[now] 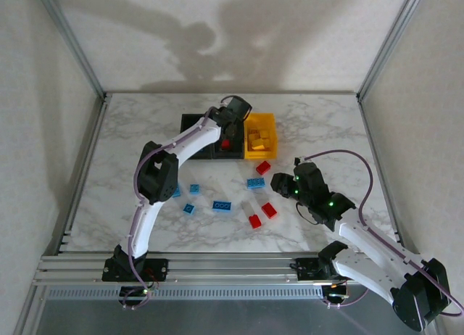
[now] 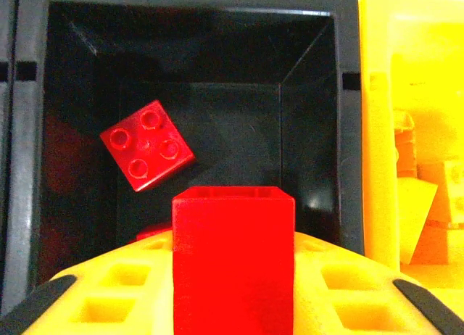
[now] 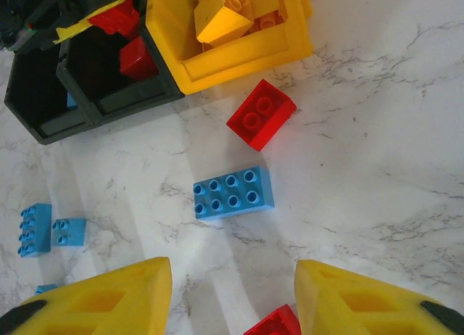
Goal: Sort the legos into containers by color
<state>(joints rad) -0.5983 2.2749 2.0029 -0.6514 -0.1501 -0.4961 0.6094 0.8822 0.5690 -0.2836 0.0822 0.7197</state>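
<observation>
While the left tool [image 2: 232,295] grips a red lego [image 2: 233,233] over a black bin [image 2: 349,132], the right tool [image 3: 232,299] gapes.

Robot lab cell: aluminium frame [image 1: 70,39], white panels [image 1: 239,30].

Top external view: fixed high behind the arm bases [image 1: 134,266], looking down and forward from afar over the whole marble bench [image 1: 326,125]. Left wrist view: very close, facing straight into the middle black bin [image 2: 348,132], with the yellow bin [image 2: 377,168] at its right edge and its own fingers [image 2: 130,291] along the bottom. Right wrist view: nearer than the overhead, looking down past its fingers toward the same bins at top left, sharing with the overhead the eight-stud blue brick [image 3: 233,192] and a red brick [image 3: 261,114] beside the yellow bin
</observation>
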